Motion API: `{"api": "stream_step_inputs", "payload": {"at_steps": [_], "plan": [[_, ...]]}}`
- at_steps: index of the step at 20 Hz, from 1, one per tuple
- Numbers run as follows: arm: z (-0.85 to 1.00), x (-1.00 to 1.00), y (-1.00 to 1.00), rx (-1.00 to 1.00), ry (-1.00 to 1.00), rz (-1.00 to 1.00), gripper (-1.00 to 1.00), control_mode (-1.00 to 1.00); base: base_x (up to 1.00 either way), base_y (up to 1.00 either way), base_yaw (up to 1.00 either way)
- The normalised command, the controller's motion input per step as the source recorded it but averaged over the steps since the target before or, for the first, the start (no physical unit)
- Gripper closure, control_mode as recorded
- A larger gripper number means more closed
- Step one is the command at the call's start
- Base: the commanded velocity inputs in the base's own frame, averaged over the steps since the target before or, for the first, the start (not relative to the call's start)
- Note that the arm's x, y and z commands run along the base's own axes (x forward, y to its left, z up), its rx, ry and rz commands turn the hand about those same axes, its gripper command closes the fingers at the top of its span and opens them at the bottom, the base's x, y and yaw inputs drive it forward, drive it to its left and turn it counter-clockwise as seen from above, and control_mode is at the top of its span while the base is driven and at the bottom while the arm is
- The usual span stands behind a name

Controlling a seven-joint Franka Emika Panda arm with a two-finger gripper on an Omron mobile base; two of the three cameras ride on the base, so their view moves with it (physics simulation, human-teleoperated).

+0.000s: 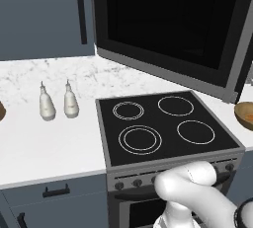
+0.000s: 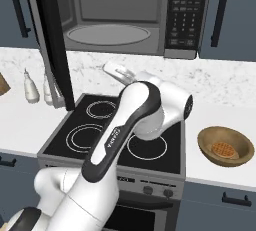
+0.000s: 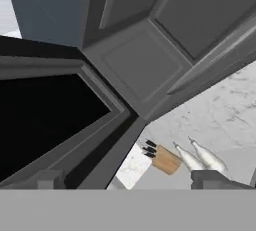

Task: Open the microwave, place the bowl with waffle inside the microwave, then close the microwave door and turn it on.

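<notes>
**Bowl handling with the microwave door swung open**

The microwave (image 2: 117, 15) is being shown with its grey interior exposed. The microwave door (image 1: 168, 29) is being held wide open, swung out to the left over the stovetop (image 2: 120, 135). In the hand view, the gripper (image 3: 132, 180) is being pointed along the inner face of the door; the fingertips are being seen well apart, with nothing between them, so the jaws are being read as wide.

The bowl (image 2: 226, 146) is being carried by the counter (image 2: 220, 105), just beside the right edge of the stovetop and near the counter's front edge. A waffle (image 2: 223, 150) is being seen lying inside it.

The bowl is being judged as light, rigid and wooden-looking, hence not fragile, though smooth. A pinch on the rim is being recommended, one finger inside and one outside, clear of the waffle. The bowl is best kept level, since the waffle is lying loose.

Two white bottles (image 1: 58, 101) are being seen standing on the counter left of the stovetop.
</notes>
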Motion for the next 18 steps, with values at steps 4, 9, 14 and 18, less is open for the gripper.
{"api": "stream_step_inputs", "payload": {"at_steps": [4,9,14,18], "plan": [[0.00,0.02,0.60,0.11,-0.02,0.15,-1.00,-1.00,0.00,0.00,0.00],[0.02,-0.56,1.00,0.00,-0.19,0.17,-1.00,-1.00,0.00,0.00,0.00],[0.22,-0.99,1.00,0.00,-0.37,0.15,-1.00,-1.00,0.00,0.00,0.00],[0.27,-1.00,1.00,-0.02,-0.41,0.12,-1.00,-1.00,0.00,0.00,0.00]]}}
